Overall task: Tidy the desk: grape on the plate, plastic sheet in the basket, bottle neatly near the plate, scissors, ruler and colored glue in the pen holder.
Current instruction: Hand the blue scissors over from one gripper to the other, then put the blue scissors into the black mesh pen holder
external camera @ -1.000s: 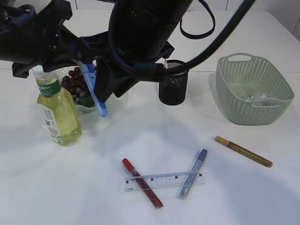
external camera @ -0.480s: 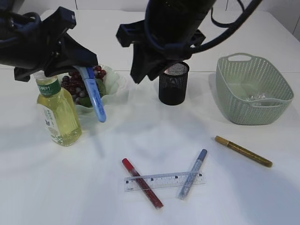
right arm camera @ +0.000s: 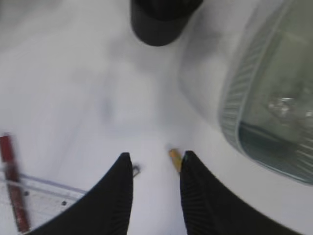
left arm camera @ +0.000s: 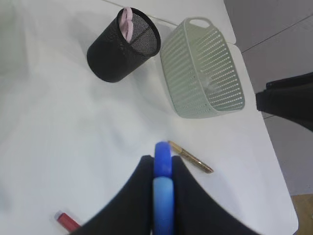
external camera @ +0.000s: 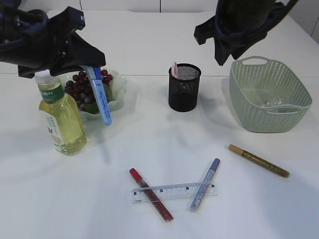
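**Left arm holds blue glue pen above the plate; right arm raised with nothing held**

The left gripper [left arm camera: 161, 196] is clamped on a blue glue pen [external camera: 101, 97]. In the exterior view the pen hangs tilted, tip low, in front of the plate [external camera: 119, 94], on which the grapes [external camera: 79, 89] lie. The bottle [external camera: 61, 119] stands upright just left of the plate, its cap partly hidden by the left arm.

The right gripper [right arm camera: 155, 188] is raised above the table between the pen holder [external camera: 184, 87] and the basket [external camera: 269, 94]. Its fingers [right arm camera: 120, 191] stand apart with nothing between them.

The pen holder stands upright at mid-table, and a pink item [external camera: 174, 68] protrudes from its rim; its type cannot be determined. The basket sits at the right, with the crumpled clear plastic sheet [external camera: 271, 102] on its floor.

Items on the table surface:
- The ruler [external camera: 174, 192] lies flat near the front edge.
- The red glue pen [external camera: 151, 201] lies across the left end of the ruler.
- The grey-blue glue pen [external camera: 204, 184] lies across the right end of the ruler.
- The gold glue pen [external camera: 258, 160] lies apart, in front of the basket.
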Available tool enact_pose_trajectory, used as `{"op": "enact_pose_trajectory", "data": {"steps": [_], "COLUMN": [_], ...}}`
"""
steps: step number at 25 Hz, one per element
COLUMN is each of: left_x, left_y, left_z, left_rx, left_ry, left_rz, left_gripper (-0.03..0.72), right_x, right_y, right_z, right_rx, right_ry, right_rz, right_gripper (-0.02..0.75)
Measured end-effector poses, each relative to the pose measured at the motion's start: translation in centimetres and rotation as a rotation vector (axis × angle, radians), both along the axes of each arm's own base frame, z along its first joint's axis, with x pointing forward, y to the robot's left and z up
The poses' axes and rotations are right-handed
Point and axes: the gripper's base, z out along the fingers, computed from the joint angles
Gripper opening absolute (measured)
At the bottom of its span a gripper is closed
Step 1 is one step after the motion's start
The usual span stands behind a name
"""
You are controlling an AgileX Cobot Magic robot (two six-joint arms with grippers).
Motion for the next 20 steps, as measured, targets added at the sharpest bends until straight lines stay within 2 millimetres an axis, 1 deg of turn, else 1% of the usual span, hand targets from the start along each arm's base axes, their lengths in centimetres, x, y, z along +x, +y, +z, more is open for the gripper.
{"op": "enact_pose_trajectory", "data": {"steps": [3,8,13,16,20], "left_x": [0.5,1.5,3.0,3.8,4.7], "left_y": [-0.1,-0.5,-1.2,-2.5,-4.8], "left_z": [0.0,0.9,1.1,1.5,1.4], "left_rx": [0.026,0.059,0.109,0.145,0.205], "left_ry": [-0.022,-0.071,-0.092,-0.127,-0.173], "left_rz": [-0.017,-0.046,-0.106,-0.153,-0.225], "left_gripper": [0.049,0.049,0.049,0.049,0.049], "right_x": [0.1,0.2,0.3,0.6,1.3], "right_y": [-0.3,-0.5,-0.9,-1.6,-3.7], "right_z": [0.1,0.2,0.2,0.2,0.2], "right_rx": [-0.032,-0.054,-0.061,-0.062,-0.062], "right_ry": [-0.017,-0.030,-0.033,-0.033,-0.031], "right_rz": [-0.019,-0.022,-0.030,-0.052,-0.106], "right_gripper": [0.279,0.279,0.279,0.279,0.279]}}
